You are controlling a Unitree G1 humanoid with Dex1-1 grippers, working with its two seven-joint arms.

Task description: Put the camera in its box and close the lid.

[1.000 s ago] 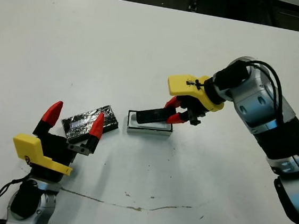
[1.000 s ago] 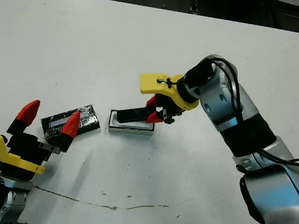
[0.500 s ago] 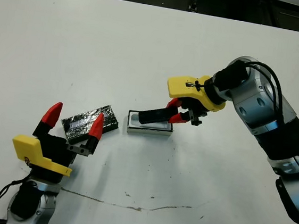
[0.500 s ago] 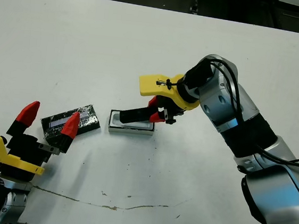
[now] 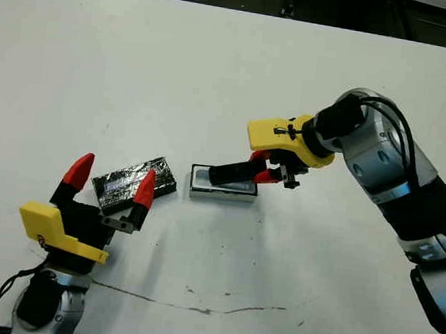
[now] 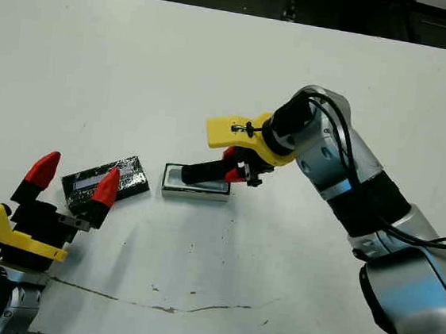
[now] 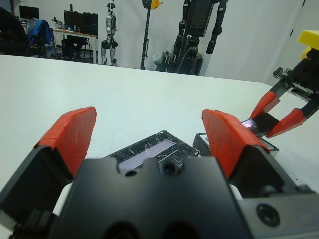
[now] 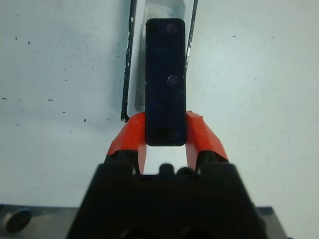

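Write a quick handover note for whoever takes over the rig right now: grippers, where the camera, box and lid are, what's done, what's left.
Right gripper: shut on the camera, held tilted over the box, lined up along it.
Left gripper: open, empty, right by the lid.
Lid lies on the table, to the box's left.
Done: camera picked up and brought to the box.
Left: seat and release the camera, then put the lid on.

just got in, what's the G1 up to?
The right gripper holds the camera by one end, lined up along the open box and tilted down into it, not yet released. The lid lies on the table to the box's left, just ahead of the left gripper, whose jaws are open and empty.
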